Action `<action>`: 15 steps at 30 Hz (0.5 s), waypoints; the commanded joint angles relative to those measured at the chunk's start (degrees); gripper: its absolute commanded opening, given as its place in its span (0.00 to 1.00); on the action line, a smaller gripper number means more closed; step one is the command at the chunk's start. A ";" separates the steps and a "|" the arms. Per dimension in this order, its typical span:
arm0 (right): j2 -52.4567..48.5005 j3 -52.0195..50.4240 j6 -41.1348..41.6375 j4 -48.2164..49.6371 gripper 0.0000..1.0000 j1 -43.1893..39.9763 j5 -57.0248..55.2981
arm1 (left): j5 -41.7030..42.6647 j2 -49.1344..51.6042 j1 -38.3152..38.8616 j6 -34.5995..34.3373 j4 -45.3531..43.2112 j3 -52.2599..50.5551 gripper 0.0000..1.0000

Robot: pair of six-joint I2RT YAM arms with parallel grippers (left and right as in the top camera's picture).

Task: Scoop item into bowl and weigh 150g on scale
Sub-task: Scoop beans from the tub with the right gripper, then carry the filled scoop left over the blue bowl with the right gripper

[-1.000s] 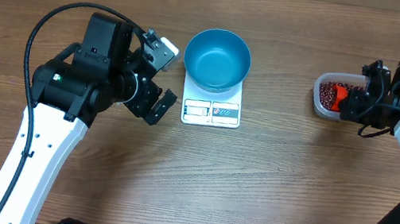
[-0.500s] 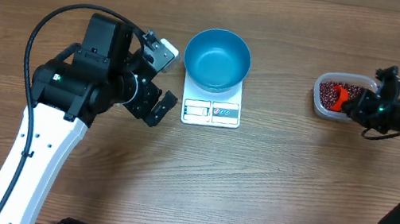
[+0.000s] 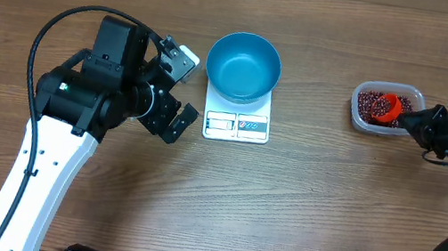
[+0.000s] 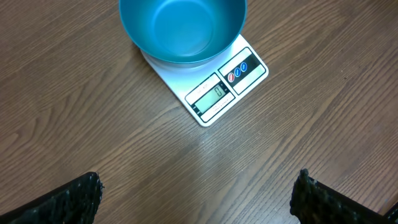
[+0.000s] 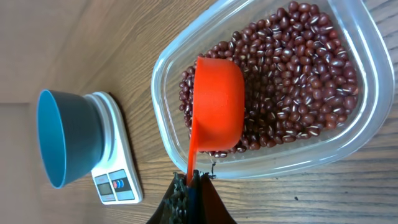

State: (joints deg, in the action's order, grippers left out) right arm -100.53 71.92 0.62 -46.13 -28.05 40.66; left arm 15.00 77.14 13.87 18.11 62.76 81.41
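Overhead, room: my left gripper (image 3: 180,89) is hanging with fingers spread, holding nothing; open table (image 3: 299,219) is stretching beside it, the scale (image 3: 237,126) sitting just ahead.
Overhead, change: my right gripper (image 3: 414,122) has been drawing back from the tub (image 3: 355,103); left unchanged.
Left wrist, containers: the bowl (image 4: 180,28) is sitting on the scale, bare blue inside.
Right wrist, containers: I am clamping the handle of the orange scoop (image 5: 217,102), its cup lying among the beans (image 5: 298,81) in the tub.
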 commanded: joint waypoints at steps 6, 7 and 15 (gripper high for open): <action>-1.73 0.79 0.70 1.03 0.04 -2.93 5.38 | 1.11 -0.55 0.02 -0.55 0.07 1.29 1.00; -1.73 0.81 0.72 1.05 0.04 -3.21 5.66 | 1.11 -0.55 0.02 -0.55 0.07 1.29 1.00; -1.73 0.81 0.70 1.09 0.04 -5.18 12.15 | 1.11 -0.55 0.02 -0.55 0.07 1.29 0.99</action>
State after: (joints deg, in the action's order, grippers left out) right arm -102.21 71.92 1.32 -45.45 -32.38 47.88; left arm 15.00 77.14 13.87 18.11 62.78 81.41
